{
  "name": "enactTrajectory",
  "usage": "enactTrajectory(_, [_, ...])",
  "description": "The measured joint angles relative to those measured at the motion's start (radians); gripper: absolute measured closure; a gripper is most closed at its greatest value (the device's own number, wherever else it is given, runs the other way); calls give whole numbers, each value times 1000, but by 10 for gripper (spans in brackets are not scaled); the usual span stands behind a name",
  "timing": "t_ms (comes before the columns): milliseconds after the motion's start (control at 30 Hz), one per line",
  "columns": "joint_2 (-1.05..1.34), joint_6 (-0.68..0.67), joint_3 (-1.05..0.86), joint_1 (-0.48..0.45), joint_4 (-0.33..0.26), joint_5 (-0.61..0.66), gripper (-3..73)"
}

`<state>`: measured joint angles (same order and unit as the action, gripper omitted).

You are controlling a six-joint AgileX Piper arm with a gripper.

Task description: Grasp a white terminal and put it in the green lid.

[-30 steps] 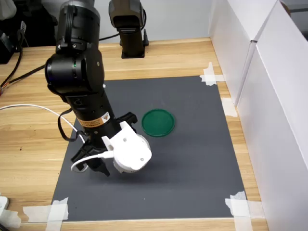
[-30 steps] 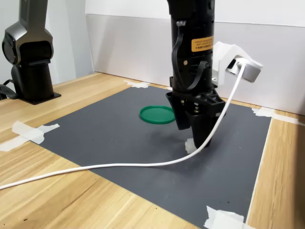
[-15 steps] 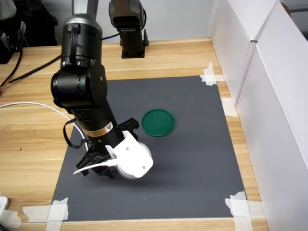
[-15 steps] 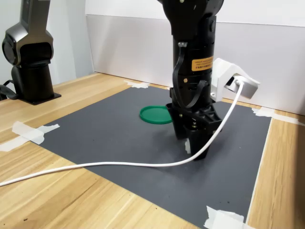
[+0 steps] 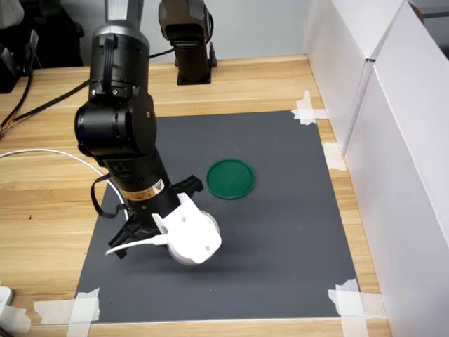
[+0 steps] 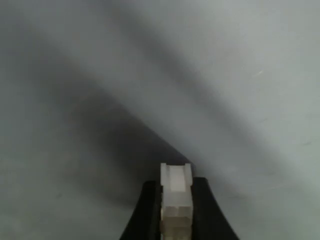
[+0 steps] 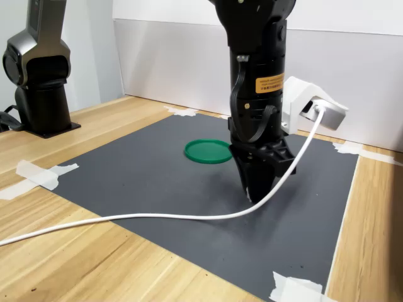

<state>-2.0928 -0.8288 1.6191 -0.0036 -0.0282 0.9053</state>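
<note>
Pointing straight down at the dark gray mat (image 5: 280, 239), the black arm (image 5: 119, 133) has its end effector (image 7: 257, 192) low, right at the mat. In the wrist view the two black fingers (image 6: 205, 210) are pressed on the sides of the white terminal (image 6: 176, 200), so the end effector is clamped on it. The white terminal is tiny and blocky, and it sticks out past the finger tips, with blurry gray mat behind it. In both exterior views the terminal is too hidden to pick out. The green lid (image 5: 231, 178) lies flat on the mat, close to the middle of the mat and a bit toward the far edge of the table (image 5: 49, 210). It is near the end effector but not touching it. In the second exterior view the green lid (image 7: 208, 151) sits just beyond the arm, toward the second exterior view's left. A white camera box (image 5: 188, 237) is fixed to the arm's wrist, and a white cable (image 7: 126, 220) runs from it across the mat and over the wooden table. White tape strips (image 5: 349, 298) hold the mat's corners down. Another black arm base (image 5: 188, 42) stands at the far edge of the table. White walls (image 5: 393, 140) stand along the table's edge on the first exterior view's right.
</note>
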Motion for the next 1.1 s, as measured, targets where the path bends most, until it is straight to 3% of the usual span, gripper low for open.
enactTrajectory(200, [90,27,0,2,-1,-8,608])
enactTrajectory(500, [259,30,-12,71,2,139,608])
enactTrajectory(700, [371,-3,-129,121,-3,177,608])
enactTrajectory(1100, [465,-63,-467,133,-5,48,608])
